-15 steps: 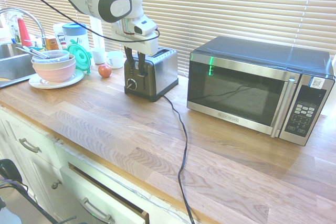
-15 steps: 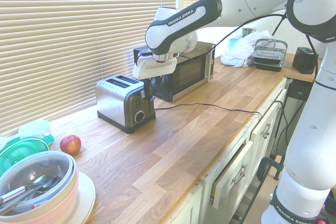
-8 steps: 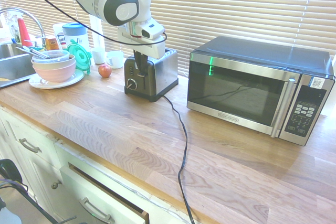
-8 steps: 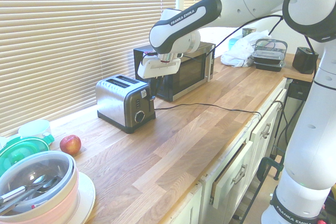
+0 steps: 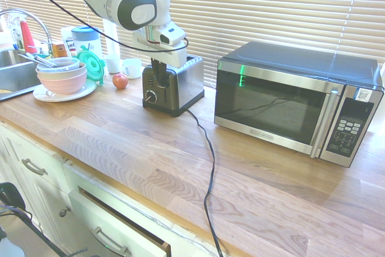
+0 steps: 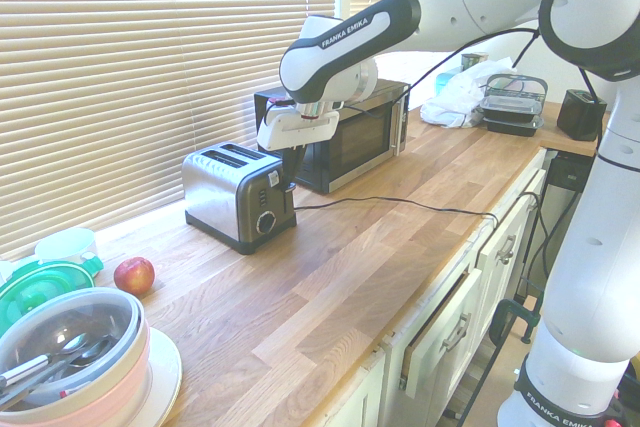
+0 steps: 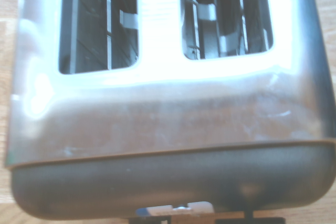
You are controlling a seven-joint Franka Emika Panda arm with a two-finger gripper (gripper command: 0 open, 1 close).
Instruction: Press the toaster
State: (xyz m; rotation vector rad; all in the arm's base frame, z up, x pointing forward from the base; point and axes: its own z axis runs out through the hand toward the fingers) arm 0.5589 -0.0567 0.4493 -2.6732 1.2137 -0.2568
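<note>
Kitchen with slatted blinds all along the window and a long wooden counter [image 5: 252,173] running under them. The toaster [image 5: 174,85] sits toward the back of it, with a microwave [image 5: 298,100] off at its 3 o'clock in the first exterior view and an apple [image 5: 120,80] plus a stack of bowls [image 5: 61,76] near the sink at its 9 o'clock.

The gripper [image 5: 159,71] has its fingers pinched fully together, holding nothing, and it hangs over the toaster's black knob end, pointing steeply down. So the lever is basically at 6 o'clock from the fingertips, just below them on that end face. I can't tell if they're touching it yet.

The toaster's long axis runs away from that end toward the blinds; the wrist view looks straight down into the two slots. My guess: the coming move is a straight push down.
</note>
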